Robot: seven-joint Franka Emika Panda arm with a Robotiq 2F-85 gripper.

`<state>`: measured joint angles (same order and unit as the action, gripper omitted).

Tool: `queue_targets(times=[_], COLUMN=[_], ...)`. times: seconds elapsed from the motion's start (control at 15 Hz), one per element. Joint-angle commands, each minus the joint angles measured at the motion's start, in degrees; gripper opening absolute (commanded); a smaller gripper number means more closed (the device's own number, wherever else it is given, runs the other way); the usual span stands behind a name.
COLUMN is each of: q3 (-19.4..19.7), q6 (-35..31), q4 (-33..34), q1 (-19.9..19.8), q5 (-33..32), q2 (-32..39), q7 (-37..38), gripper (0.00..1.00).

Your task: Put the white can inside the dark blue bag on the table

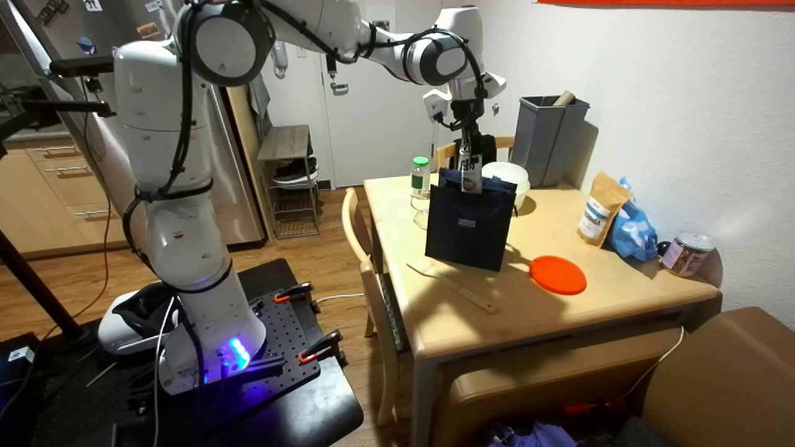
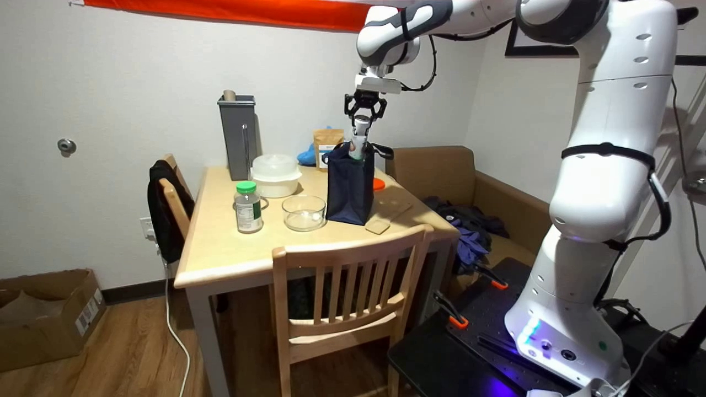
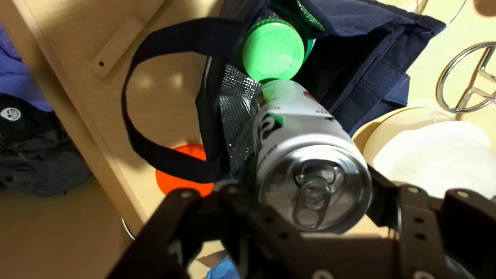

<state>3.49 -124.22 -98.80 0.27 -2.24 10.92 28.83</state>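
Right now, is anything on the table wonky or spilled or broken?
I see no spill or break. One thing looks wonky: in the wrist view, a handle of the dark blue bag flops out sideways in a loop instead of standing up.

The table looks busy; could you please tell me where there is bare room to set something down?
The table has free patches between the red disc, brown pouch and pink-labelled jar, and at the corner bordered by the green-lidded jar and slatted chair. Around the dark blue bag it is crowded: glass bowl, white container, wooden utensil.
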Motion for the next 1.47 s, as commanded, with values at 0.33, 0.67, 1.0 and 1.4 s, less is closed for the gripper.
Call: queue_targets(times=[0.33, 0.67, 1.0, 1.4], q3=[0.6, 1.1, 2.0, 3.5], q6=[0.4, 0.8, 1.1, 1.6], q4=[0.6, 2.8, 4.9, 6.0], q1=[-0.2, -0.3, -0.3, -0.5], q5=[-0.2, -0.6, -1.6, -1.5], q2=[0.5, 2.3, 5.1, 8.7], q7=[0.2, 0.8, 1.0, 1.1], gripper=[0.43, 0.51, 0.52, 0.52])
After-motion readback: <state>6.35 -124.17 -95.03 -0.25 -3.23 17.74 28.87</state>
